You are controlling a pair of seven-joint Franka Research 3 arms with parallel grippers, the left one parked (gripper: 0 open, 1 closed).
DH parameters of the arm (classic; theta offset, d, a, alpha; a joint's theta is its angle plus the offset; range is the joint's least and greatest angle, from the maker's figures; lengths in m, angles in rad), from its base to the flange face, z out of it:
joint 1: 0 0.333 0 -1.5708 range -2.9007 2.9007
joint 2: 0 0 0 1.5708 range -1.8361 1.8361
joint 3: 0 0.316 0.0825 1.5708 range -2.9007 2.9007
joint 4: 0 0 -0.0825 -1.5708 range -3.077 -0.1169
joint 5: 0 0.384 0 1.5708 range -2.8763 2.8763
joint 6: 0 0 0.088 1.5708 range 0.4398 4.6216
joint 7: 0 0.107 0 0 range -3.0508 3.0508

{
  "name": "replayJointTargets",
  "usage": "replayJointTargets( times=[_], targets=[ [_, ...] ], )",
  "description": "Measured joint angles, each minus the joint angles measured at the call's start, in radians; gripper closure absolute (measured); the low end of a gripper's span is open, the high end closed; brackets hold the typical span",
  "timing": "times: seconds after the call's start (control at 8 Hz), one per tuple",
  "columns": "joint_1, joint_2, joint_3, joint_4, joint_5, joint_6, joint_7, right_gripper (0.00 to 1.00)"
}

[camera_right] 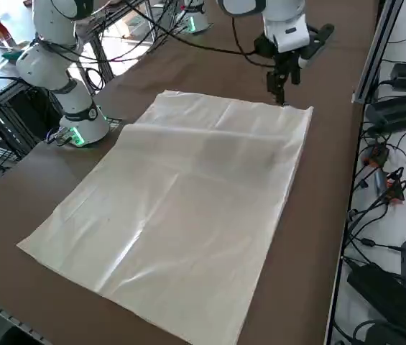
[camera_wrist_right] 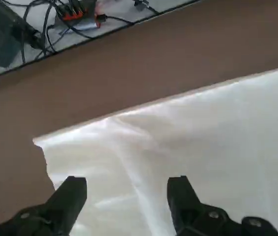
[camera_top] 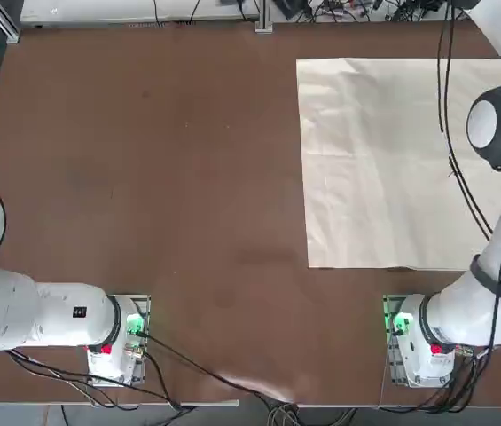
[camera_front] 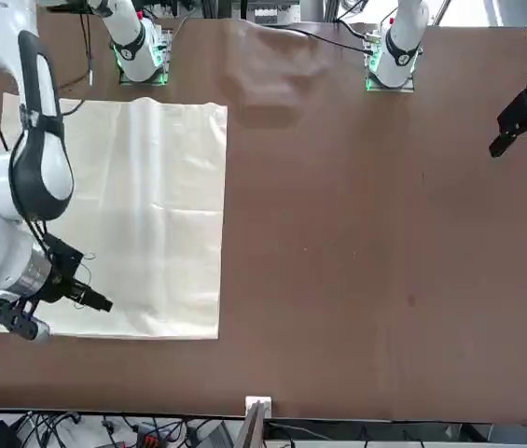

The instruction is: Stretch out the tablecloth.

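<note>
Evidently spread in a single broad sheet, the cream tablecloth [camera_top: 365,169] lies on the right half of the brown table [camera_top: 206,177], between the table's far edge and its near edge, and closer to the far one. Its left edge runs roughly from the far side toward the near side; in the top view its right portion is partly covered by the white right arm [camera_top: 498,240] and the black cables [camera_top: 453,151] along it. Faint creases and glossy streaks cross the cloth, and its near edge is slightly wavy.

The right claw [camera_front: 75,319] is released, its two dark fingers [camera_wrist_right: 70,199] standing wide apart with nothing grasped between them. It hangs over the far part of the tablecloth, pointing downward. In the right wrist view, the fingers appear against the pale cloth, and one corner of the cloth is visible with bare brown tabletop beside it. Neither fingertip touches the fabric.

Beyond the table's far edge lie tangled black cords [camera_front: 48,427]. Near the middle of the near edge, the brown surface is gently puckered.
</note>
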Motion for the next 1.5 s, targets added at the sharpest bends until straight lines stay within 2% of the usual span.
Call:
replayJointTargets(
  times=[0.25,0.62,0.88,1.0,1.25,1.38,1.5],
  targets=[
    [0.0,-0.137,0.0,-0.231,-0.034,0.039,-0.035,0.0],
    [0.003,-0.332,0.002,-0.715,-0.039,0.257,-0.044,0.03],
    [0.004,-0.4,0.003,-0.99,-0.04,0.355,-0.045,0.08],
    [-0.001,-0.413,0.001,-1.077,-0.04,0.37,-0.047,0.14],
    [-0.037,-0.415,-0.001,-1.167,-0.04,0.38,-0.052,0.51],
    [-0.063,-0.415,-0.002,-1.19,-0.04,0.381,-0.068,0.56],
    [-0.081,-0.414,-0.002,-1.202,-0.04,0.379,-0.085,0.76]
  ],
)
